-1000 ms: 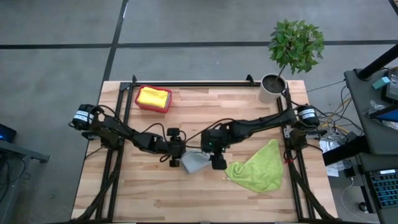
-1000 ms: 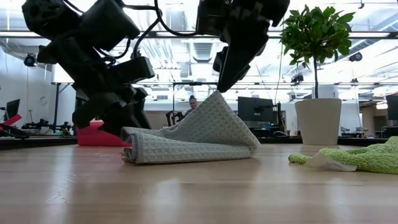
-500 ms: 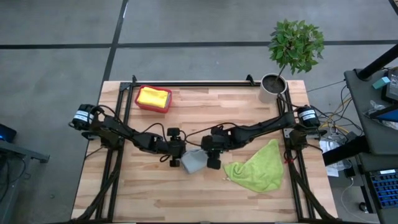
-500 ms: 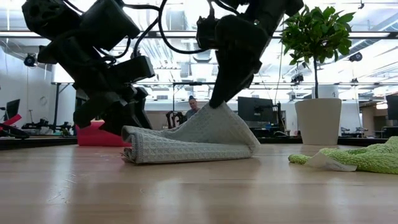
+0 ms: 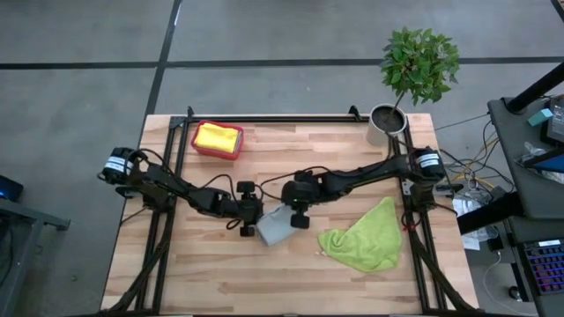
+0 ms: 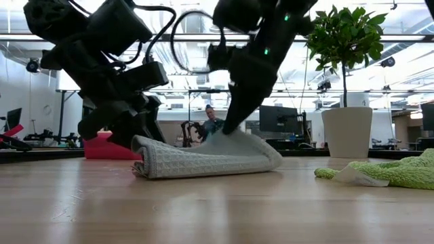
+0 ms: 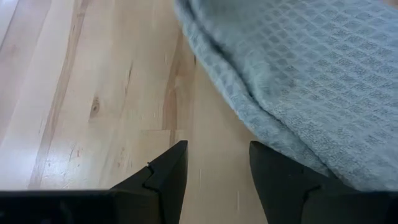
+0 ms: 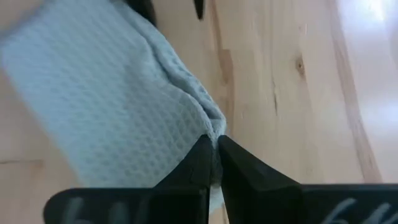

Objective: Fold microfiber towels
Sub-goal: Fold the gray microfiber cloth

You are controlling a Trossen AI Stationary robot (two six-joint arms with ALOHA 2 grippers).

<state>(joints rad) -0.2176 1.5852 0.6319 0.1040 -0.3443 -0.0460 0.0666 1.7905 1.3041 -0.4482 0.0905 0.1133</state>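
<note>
The grey towel (image 5: 276,228) lies folded near the table's middle, a thick roll-like fold seen at its left-arm end in the low view (image 6: 203,157). The right gripper (image 5: 299,217) is set at the towel's edge on the right arm's side, fingers pinched together on a raised edge of the cloth, as shown in the right wrist view (image 8: 214,163); that edge is lifted only slightly above the table. The left gripper (image 5: 248,224) rests just beside the towel's opposite end, fingers parted moderately with bare wood between them and nothing held (image 7: 217,177); the cloth lies just ahead of its fingertips. So the towel sits between the two grippers, its long axis running roughly from one to the other, and the pinched edge is on the right arm's side, making the right arm the one placed to carry it over toward the left. The lime green towel (image 5: 363,238) lies crumpled, apart on the right side. A yellow towel (image 5: 218,137) sits in the pink-red bin (image 5: 196,146) at the far left.
</note>
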